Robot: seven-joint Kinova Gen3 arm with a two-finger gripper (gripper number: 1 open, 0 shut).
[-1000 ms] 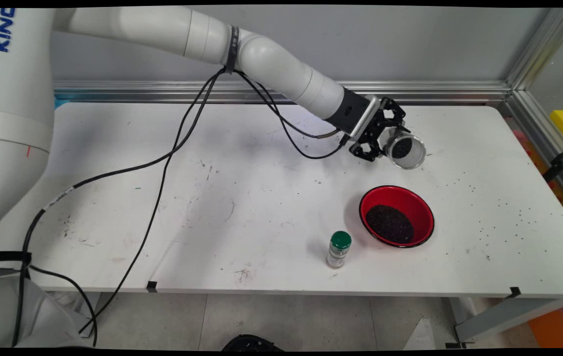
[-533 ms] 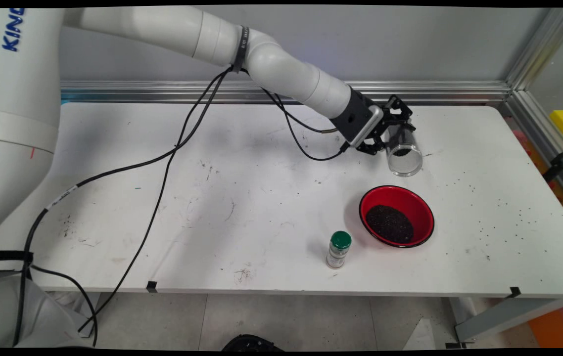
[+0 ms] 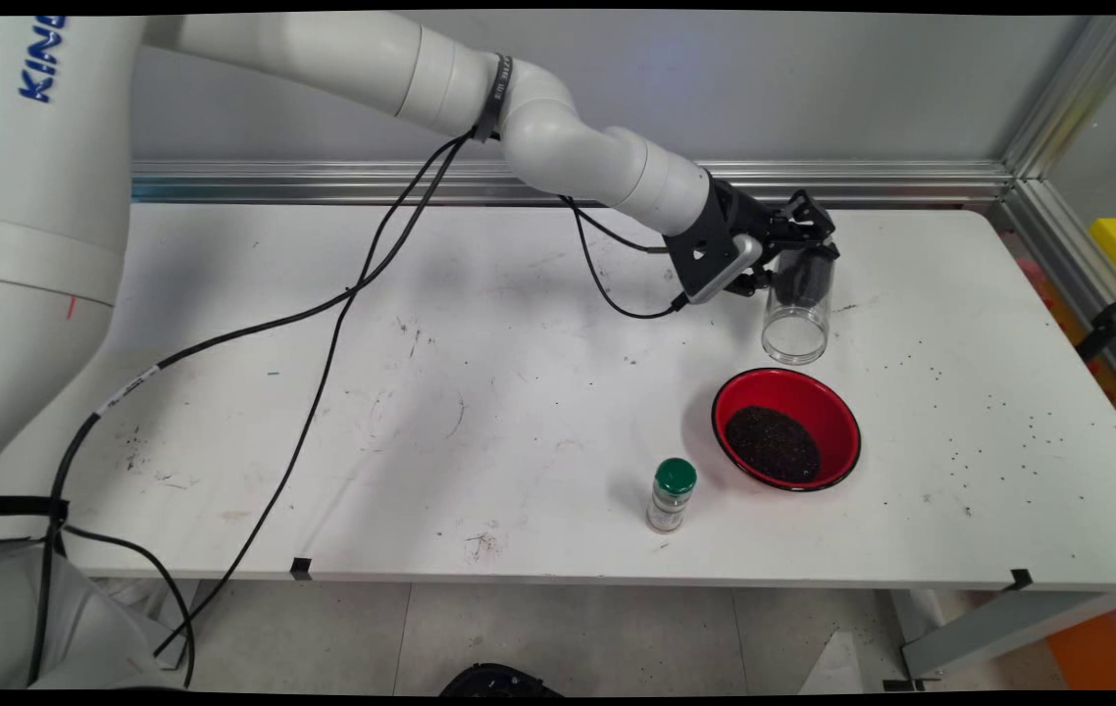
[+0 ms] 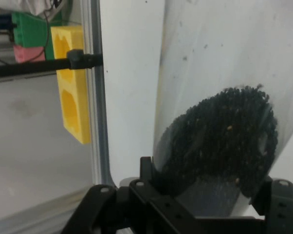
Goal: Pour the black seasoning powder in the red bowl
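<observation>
Main view: gripper (image 3: 801,257) clamps a clear jar (image 3: 797,309) of dark grains, mouth tilted down behind the red bowl (image 3: 837,412). Judgement: bring the mouth over the bowl before tipping further, or grains hit the table (image 3: 480,392).

The clear glass jar (image 3: 797,306) (image 4: 219,107) shows black grains inside; the black gripper (image 3: 793,257) grips it; at six o'clock, a red bowl (image 3: 786,428), black-rimmed, holds black grains; at seven o'clock, a green-capped shaker bottle (image 3: 671,495); white table (image 3: 480,392), black-speckled.
</observation>
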